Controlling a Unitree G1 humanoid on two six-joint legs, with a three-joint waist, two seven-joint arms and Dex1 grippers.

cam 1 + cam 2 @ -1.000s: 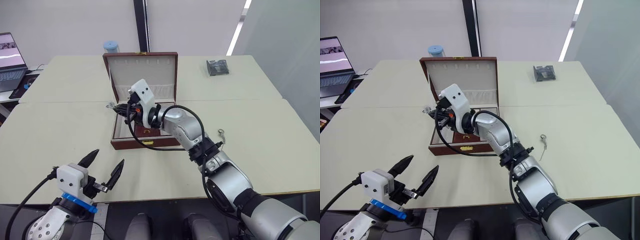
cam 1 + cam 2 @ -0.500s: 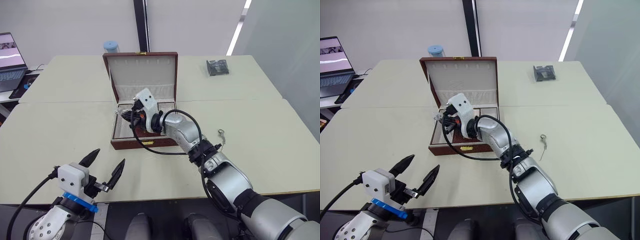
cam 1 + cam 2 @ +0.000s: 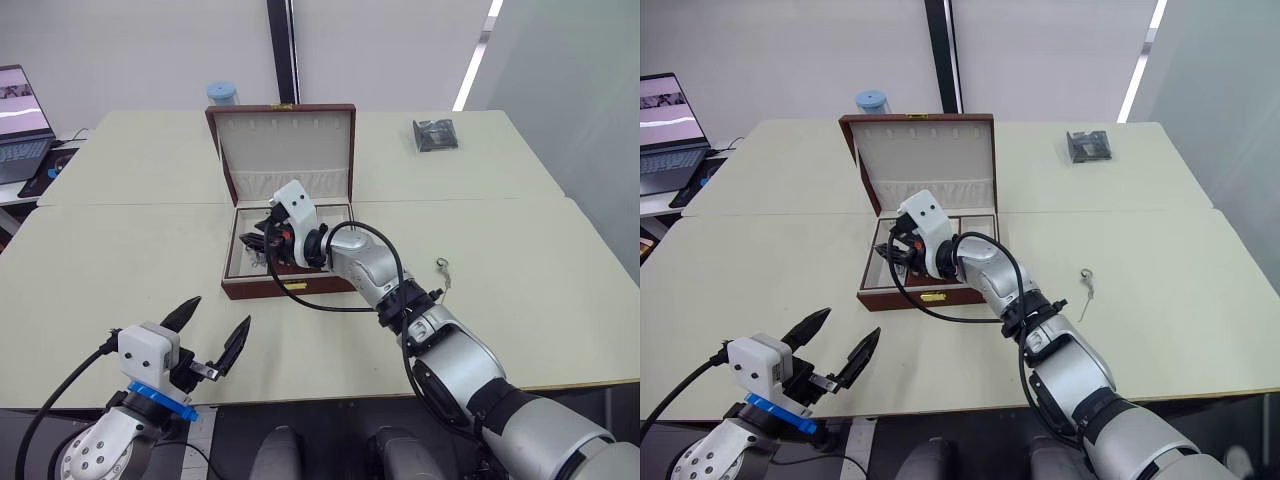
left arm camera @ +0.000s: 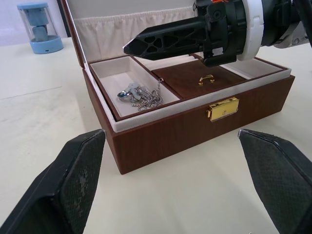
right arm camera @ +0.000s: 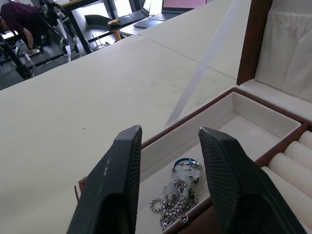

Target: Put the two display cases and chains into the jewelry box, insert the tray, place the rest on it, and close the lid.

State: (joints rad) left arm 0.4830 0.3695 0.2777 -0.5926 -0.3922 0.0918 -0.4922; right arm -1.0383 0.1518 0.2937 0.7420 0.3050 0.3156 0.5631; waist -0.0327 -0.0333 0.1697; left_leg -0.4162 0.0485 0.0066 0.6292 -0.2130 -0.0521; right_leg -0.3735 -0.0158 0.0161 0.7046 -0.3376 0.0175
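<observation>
While the large reddish-brown leatherette jewelry box (image 3: 288,262) stands open on the cream surface (image 3: 120,260), its cream-lined lid (image 3: 283,150) upright, the insert tray appears already seated, so placing the last chain and closing remain. Silver chains (image 4: 141,94) lie heaped in the box's left compartment. One small chain (image 3: 441,268) lies apart on the surface. Right hand (image 5: 168,187) hovers spread and empty above the heap; left hand (image 3: 207,331) spread, idle.

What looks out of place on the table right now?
One small silver chain piece lies loose on the table, to the right of the jewelry box, while other chains already sit in the box's left compartment.
</observation>
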